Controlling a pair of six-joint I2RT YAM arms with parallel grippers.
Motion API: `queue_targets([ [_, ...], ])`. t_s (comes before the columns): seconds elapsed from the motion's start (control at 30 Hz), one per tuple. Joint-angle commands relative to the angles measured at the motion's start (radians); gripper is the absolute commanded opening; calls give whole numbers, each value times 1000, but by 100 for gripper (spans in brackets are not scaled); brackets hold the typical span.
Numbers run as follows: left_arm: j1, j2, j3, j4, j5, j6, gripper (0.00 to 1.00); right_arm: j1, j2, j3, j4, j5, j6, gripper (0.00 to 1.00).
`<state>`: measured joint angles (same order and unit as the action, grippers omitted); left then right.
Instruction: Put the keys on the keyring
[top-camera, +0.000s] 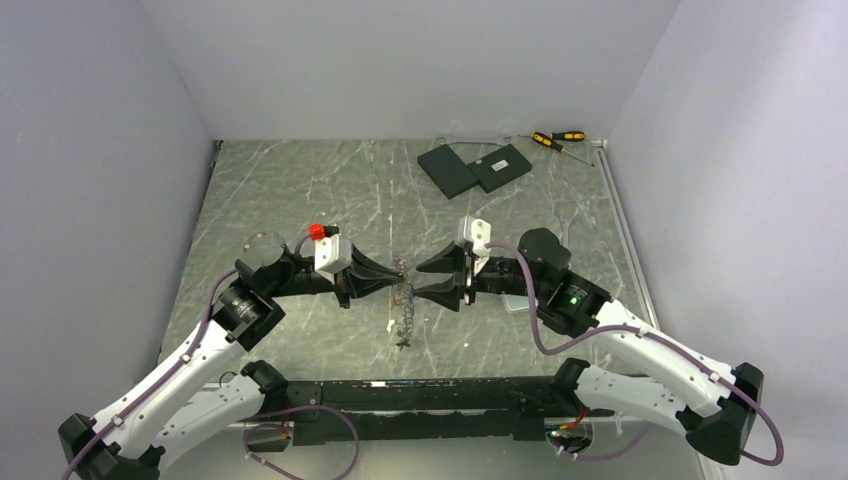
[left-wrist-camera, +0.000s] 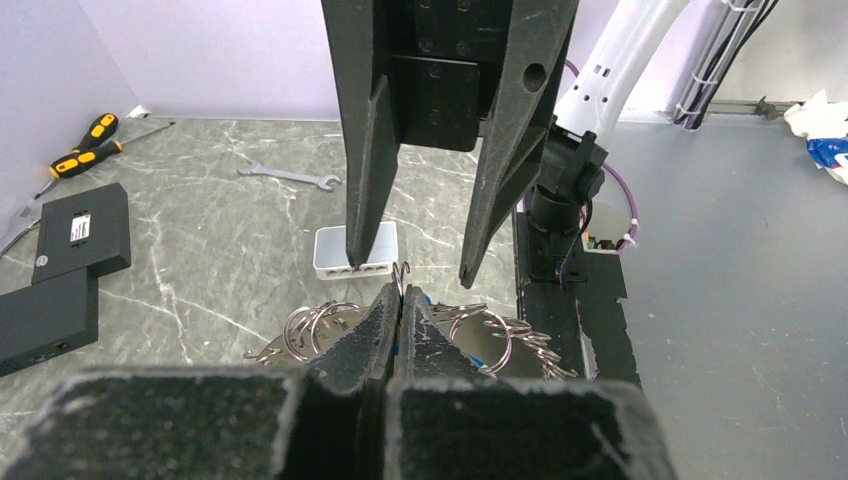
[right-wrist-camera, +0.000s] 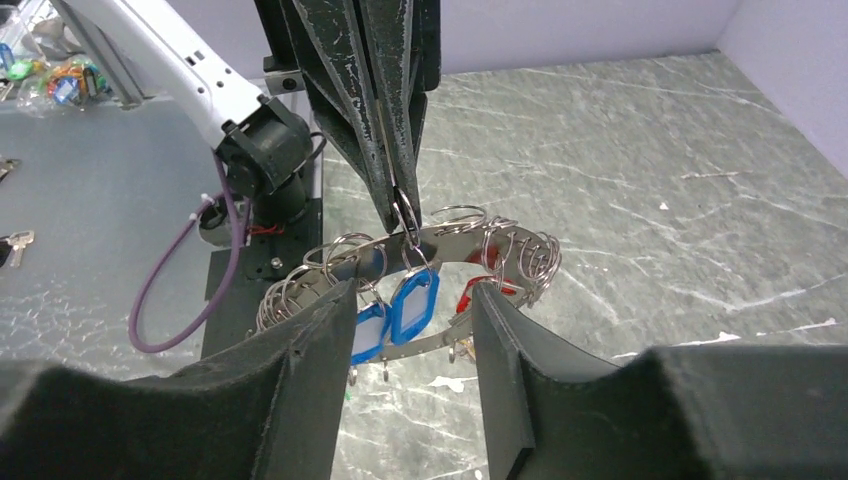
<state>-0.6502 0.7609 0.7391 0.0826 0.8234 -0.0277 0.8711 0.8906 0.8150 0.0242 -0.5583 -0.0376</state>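
Observation:
The keyring (right-wrist-camera: 470, 228) is a thin metal band strung with many small split rings, and it hangs above the table. Blue tags (right-wrist-camera: 413, 305) and a red tag (right-wrist-camera: 474, 293) dangle from it. My left gripper (left-wrist-camera: 402, 298) is shut on a small wire ring at the top of the keyring and holds the bunch up; it shows from above in the top view (top-camera: 397, 272). My right gripper (right-wrist-camera: 415, 295) is open and empty, with one finger on each side of the hanging tags and touching nothing; it faces the left gripper (top-camera: 397, 277). The bunch (top-camera: 403, 315) hangs below both.
Two black boxes (top-camera: 475, 167) and two yellow-and-black screwdrivers (top-camera: 558, 139) lie at the back right. A white box (left-wrist-camera: 355, 250) sits on the table beyond the keyring, and a wrench (left-wrist-camera: 290, 177) lies farther off. A black base rail (top-camera: 430, 395) runs along the near edge.

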Motion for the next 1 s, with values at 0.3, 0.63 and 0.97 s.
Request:
queue_targets([
  [0.3,7,-15,5,83,23,-17,0,-4,37,69,87,-51,-12,42],
  [0.63,9,-14,6,78,15,-18,0,-4,61,93,84,-69,-16,39],
  [0.97,11,-15,8,72,7,-16,0,-4,78,96,92,-91,-12,30],
])
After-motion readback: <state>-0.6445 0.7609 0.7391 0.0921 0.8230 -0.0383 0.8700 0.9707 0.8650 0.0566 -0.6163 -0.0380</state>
